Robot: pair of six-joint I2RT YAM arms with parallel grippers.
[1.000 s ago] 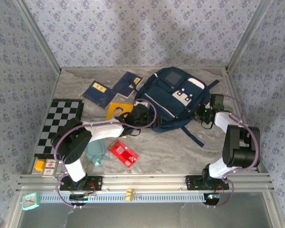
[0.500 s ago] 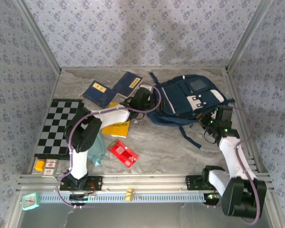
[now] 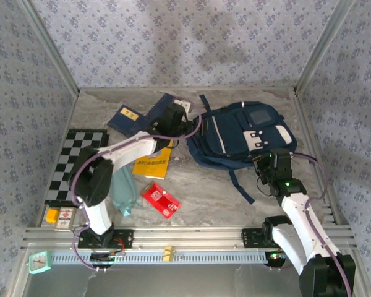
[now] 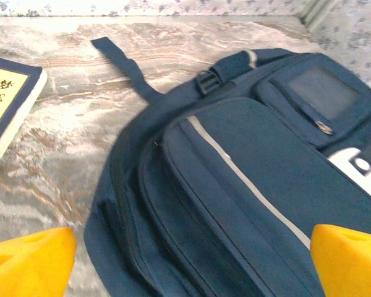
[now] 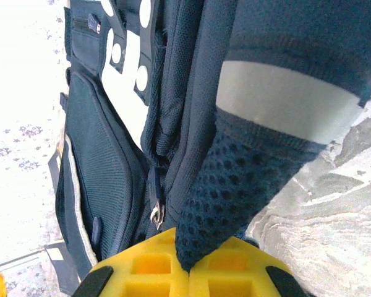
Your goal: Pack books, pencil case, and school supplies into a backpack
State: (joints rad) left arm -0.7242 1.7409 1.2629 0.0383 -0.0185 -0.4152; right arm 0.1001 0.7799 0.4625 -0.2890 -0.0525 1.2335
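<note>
Marble tabletop; navy backpack, white patches, pale trim line.

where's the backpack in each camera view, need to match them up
top external: the backpack lies right of centre, toward the back.
left wrist: it covers the middle and right, front panel up.
right wrist: very close, top to centre, a mesh part pinched in the right gripper.
shared landmark: the white patch on its front.
</note>
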